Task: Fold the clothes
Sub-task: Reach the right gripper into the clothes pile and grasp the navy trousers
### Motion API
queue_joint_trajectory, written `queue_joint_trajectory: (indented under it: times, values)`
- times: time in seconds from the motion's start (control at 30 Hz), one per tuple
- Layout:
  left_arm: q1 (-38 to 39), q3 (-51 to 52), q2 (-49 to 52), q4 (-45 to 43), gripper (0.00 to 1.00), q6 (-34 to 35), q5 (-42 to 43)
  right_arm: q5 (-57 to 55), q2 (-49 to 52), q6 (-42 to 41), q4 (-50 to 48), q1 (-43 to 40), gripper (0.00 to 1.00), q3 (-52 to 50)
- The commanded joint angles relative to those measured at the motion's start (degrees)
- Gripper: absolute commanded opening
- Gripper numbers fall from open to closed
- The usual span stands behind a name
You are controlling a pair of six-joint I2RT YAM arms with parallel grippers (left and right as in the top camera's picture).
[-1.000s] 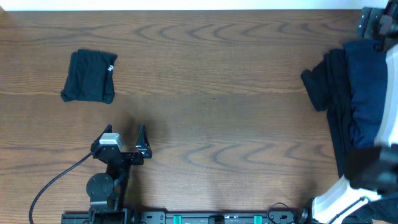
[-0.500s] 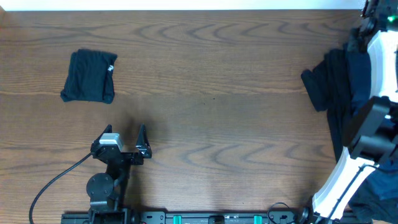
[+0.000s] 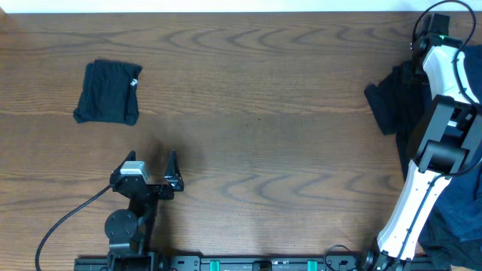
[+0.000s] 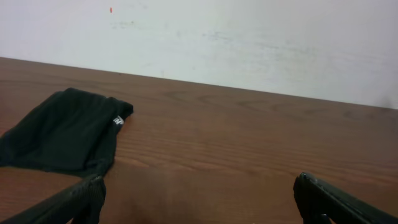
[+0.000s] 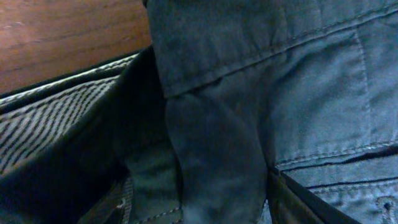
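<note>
1. Most of the job remains: the pile of clothes, navy and black, lies unfolded at the 3 o'clock edge of the table. I judge that each piece has yet to be drawn out, spread and folded.
2. One folded garment is done. It lies flat toward 10 o'clock, well apart from the pile, with its small label showing.
3. My right pincer is buried in the pile near 2 o'clock. Seamed dark cloth fills its camera, and a bulge of fabric sits between the fingers. I cannot tell whether it is clamped on that cloth or only pressed against it.
4. My left pincer rests near 7 o'clock, jaws spread wide, gripping nothing and touching no garment.
</note>
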State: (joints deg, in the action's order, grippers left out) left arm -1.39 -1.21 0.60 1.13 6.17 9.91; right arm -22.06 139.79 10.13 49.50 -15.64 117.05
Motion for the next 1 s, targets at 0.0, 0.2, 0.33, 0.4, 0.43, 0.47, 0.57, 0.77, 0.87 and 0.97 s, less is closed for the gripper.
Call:
queue_joint_trajectory:
  times: [0.0,0.2,0.33,0.4,0.43,0.47,0.57,0.77,0.87,0.97]
  values:
    - [0.20,0.98,-0.35,1.86,0.98,-0.07,0.59,-1.07,1.46,0.59,-0.17,-0.66,0.68,0.61]
    - [0.20,0.98,-0.37,1.86,0.98,-0.09,0.59,-2.60,1.09,0.09,-1.31,-0.59,0.66,0.87]
    - [0.20,0.98,-0.37,1.86,0.98,-0.09,0.59,-3.50,0.28,-1.33,-1.33,-0.74,0.64,1.01]
    - [0.20,0.98,-0.37,1.86,0.98,-0.09,0.59,-3.45,0.22,-1.38,-1.42,-1.07,0.64,1.05]
    - [0.20,0.98,-0.35,1.86,0.98,-0.09,0.59,-3.43,0.22,-1.38,-1.40,-1.29,0.64,1.03]
    - [0.20,0.98,-0.37,1.86,0.98,-0.07,0.59,-3.43,0.22,-1.38,-1.33,-1.55,0.64,1.03]
    - [0.20,0.98,-0.35,1.86,0.98,-0.07,0.59,-3.41,0.24,-2.25,-1.57,-2.29,0.60,1.03]
    - [0.20,0.98,-0.37,1.86,0.98,-0.07,0.59,-2.67,0.24,-2.38,-1.75,-3.13,0.41,1.03]
    - [0.20,0.98,-0.35,1.86,0.98,-0.07,0.59,-2.36,0.22,-2.84,-1.90,-3.15,0.01,1.03]
    - [0.20,0.98,-0.37,1.86,0.98,-0.07,0.59,-1.05,-0.15,-3.02,-1.97,-2.93,0.01,1.09]
